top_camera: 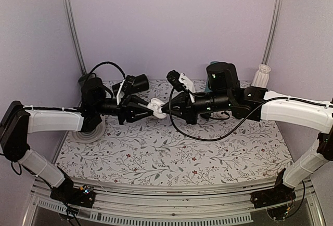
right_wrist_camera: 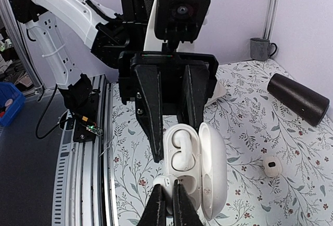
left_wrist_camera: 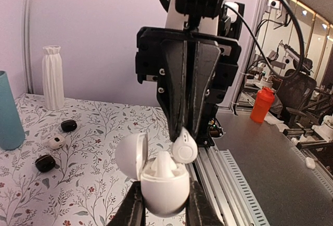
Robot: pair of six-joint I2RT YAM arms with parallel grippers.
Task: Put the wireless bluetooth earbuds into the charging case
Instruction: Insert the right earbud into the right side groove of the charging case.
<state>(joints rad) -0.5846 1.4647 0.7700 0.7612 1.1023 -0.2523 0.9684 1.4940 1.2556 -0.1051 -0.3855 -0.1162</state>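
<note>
Charging case (left_wrist_camera: 165,190) being held open in mid-air.
It is being clamped by the left gripper (top_camera: 152,108); a white earbud (left_wrist_camera: 184,148) is being pinched by the right gripper (right_wrist_camera: 167,197) at its rim.

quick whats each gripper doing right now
left gripper: closed on the case, lid open
right gripper: closed on an earbud just above the case

Charging case (left_wrist_camera: 164,187) between left end effector (left_wrist_camera: 164,209) and right end effector (right_wrist_camera: 169,199)
</note>
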